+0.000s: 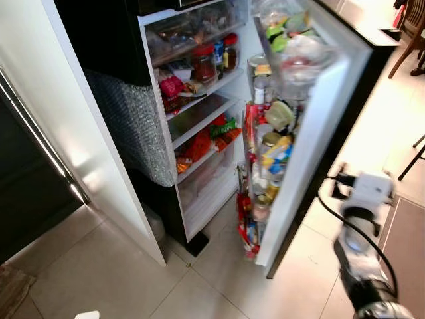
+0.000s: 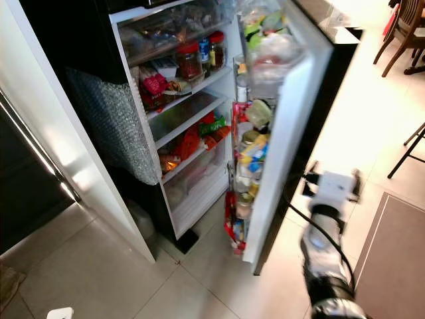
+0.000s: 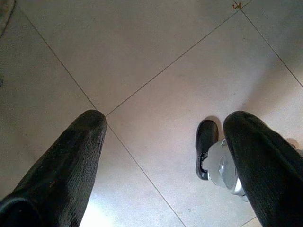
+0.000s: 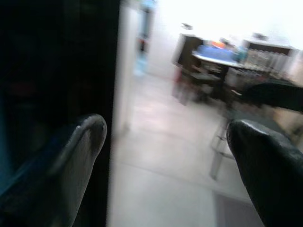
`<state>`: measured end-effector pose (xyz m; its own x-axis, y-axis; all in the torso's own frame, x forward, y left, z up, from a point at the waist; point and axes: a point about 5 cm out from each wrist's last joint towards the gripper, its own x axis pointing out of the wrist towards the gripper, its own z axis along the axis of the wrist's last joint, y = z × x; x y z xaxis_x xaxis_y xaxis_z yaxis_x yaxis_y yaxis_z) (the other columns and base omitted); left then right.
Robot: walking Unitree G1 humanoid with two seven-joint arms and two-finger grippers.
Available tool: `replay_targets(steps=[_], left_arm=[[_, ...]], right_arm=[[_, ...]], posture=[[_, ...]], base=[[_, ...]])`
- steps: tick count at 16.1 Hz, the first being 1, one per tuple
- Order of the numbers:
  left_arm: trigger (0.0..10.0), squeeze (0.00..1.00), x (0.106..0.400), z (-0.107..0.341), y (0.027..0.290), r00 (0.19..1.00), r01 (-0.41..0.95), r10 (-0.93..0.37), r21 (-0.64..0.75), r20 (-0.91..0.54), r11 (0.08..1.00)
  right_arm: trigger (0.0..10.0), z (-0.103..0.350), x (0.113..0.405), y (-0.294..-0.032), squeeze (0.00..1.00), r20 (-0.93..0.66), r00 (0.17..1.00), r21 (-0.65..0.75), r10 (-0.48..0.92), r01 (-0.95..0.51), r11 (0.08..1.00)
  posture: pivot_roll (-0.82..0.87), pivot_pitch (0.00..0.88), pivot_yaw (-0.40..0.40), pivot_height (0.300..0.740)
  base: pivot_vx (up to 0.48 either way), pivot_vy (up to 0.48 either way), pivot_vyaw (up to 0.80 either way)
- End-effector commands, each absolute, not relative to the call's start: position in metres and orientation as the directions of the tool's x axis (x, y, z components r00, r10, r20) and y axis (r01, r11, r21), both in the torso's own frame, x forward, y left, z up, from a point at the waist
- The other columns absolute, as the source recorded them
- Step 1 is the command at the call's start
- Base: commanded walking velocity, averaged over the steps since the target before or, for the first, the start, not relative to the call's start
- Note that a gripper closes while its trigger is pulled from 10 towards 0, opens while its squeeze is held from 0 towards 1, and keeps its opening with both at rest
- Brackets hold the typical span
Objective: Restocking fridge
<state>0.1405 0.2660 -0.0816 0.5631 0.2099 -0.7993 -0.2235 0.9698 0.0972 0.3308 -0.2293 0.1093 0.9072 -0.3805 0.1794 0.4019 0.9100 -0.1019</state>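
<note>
The fridge stands open, its inner shelves (image 1: 199, 113) holding red-lidded jars (image 1: 203, 61), packets and red and green bags. The swung-out fridge door (image 1: 325, 126) has racks crammed with bottles, jars and sachets (image 1: 269, 153). My right gripper (image 4: 165, 137) is open and holds nothing. It reaches out low beside the door's outer face (image 4: 57, 71), with the right wrist (image 1: 366, 191) blurred just right of the door's edge. My left gripper (image 3: 163, 127) hangs idle, open, pointing down at the floor tiles.
A silver quilted sheet (image 1: 133, 126) hangs over the fridge's left side. A dark glass-fronted unit (image 1: 26, 186) stands at far left. Wooden chairs (image 1: 410, 40) and a brown mat (image 1: 406, 239) lie to the right. My own foot (image 3: 207, 146) rests on pale tiles.
</note>
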Motion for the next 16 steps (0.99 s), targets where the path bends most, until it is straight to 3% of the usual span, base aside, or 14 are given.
replay_targets(steps=[1, 5, 7, 9, 12, 14, 16], left_arm=[[10.0, 0.00, 0.137, -0.082, 0.270, 0.550, -0.212, 0.215, 0.115, -0.807, 0.971], [10.0, 0.00, 0.138, -0.081, 0.270, 0.551, -0.197, 0.209, 0.118, -0.808, 0.973], [10.0, 0.00, 0.138, -0.081, 0.270, 0.552, -0.185, 0.204, 0.120, -0.808, 0.975], [10.0, 0.00, 0.139, -0.081, 0.270, 0.553, -0.182, 0.203, 0.121, -0.808, 0.976], [10.0, 0.00, 0.140, -0.081, 0.269, 0.555, -0.184, 0.204, 0.120, -0.806, 0.976], [10.0, 0.00, 0.140, -0.081, 0.268, 0.555, -0.184, 0.204, 0.120, -0.806, 0.975], [10.0, 0.00, 0.139, -0.082, 0.268, 0.554, -0.188, 0.206, 0.120, -0.806, 0.975]], right_arm=[[10.0, 0.113, 0.338, -0.212, 0.00, 0.182, 0.942, -0.109, -0.281, 0.304, 0.947], [10.0, 0.114, 0.341, -0.159, 0.00, 0.167, 0.984, -0.099, 0.064, -0.048, 0.994], [10.0, 0.112, 0.335, -0.128, 0.00, 0.157, 0.938, -0.118, 0.310, -0.294, 0.948], [10.0, 0.110, 0.329, -0.112, 0.00, 0.137, 0.890, -0.120, 0.436, -0.422, 0.899], [10.0, 0.107, 0.333, -0.124, 0.00, 0.118, 0.923, -0.114, 0.365, -0.353, 0.929], [10.0, 0.105, 0.338, -0.145, 0.00, 0.091, 0.964, -0.089, 0.251, -0.243, 0.966], [10.0, 0.100, 0.339, -0.178, 0.00, 0.063, 0.997, -0.052, 0.035, -0.032, 0.998]], posture=[[-0.02, 0.000, 0.027, 0.740], [-0.02, 0.000, 0.028, 0.740], [-0.02, 0.000, 0.028, 0.740], [-0.02, 0.000, 0.024, 0.740], [-0.01, 0.000, 0.019, 0.740], [-0.02, 0.000, 0.016, 0.740], [-0.02, 0.000, 0.009, 0.740]], base=[[0.000, 0.000, 0.00], [0.000, 0.000, 0.00], [0.000, 0.000, 0.00], [0.000, 0.000, 0.00], [0.000, 0.000, 0.00], [0.000, 0.000, 0.00], [0.000, 0.000, 0.00]])
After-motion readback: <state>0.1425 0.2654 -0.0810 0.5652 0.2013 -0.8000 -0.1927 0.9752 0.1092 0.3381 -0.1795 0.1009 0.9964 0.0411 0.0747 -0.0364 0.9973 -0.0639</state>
